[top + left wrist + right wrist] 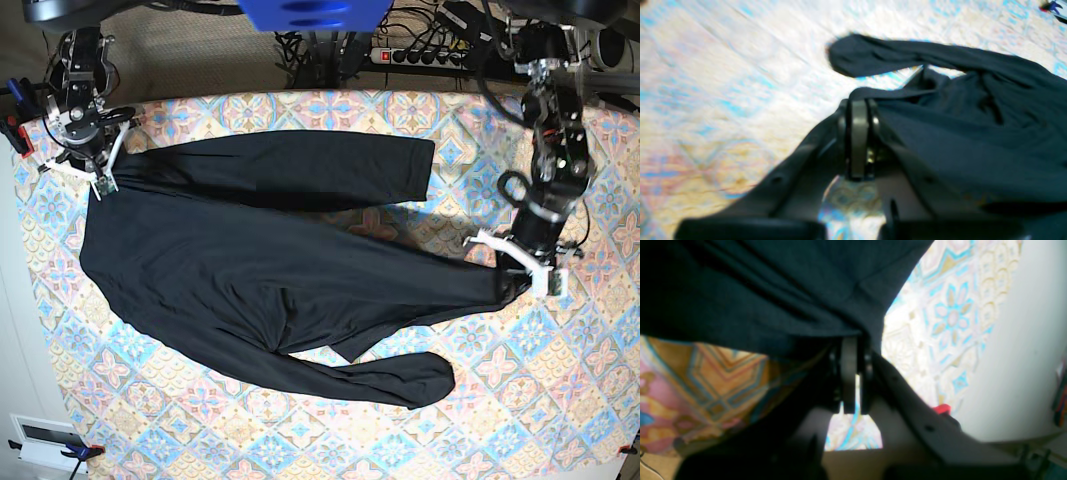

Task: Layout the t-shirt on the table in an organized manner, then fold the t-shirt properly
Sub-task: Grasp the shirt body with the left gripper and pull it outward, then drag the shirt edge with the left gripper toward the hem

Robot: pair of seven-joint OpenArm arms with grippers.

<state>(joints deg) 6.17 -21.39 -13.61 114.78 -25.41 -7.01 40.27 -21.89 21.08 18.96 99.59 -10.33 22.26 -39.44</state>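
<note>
On the left of the base view, a corner of the t-shirt [250, 270] is pinched in the right claw [100, 180], whose jaws are pressed together on the black cloth. If it is pulled too hard or too fast, the thin cloth could slip out, and the corner would drop back in a heap.

In the middle, the t-shirt is spread over the worktop [560, 400], but it is not flat. One long sleeve is stretched along the far side. The other sleeve is curled under the body near the front, and wrinkles are seen around it. If the two ends are pulled apart now, that tucked sleeve could be dragged along and bunched up more. The patterned cover of the worktop could be tugged along too.

On the right, the other end of the t-shirt is clamped in the left claw [530, 270]. Only a small bit is held there, so it could be lost easily.
</note>
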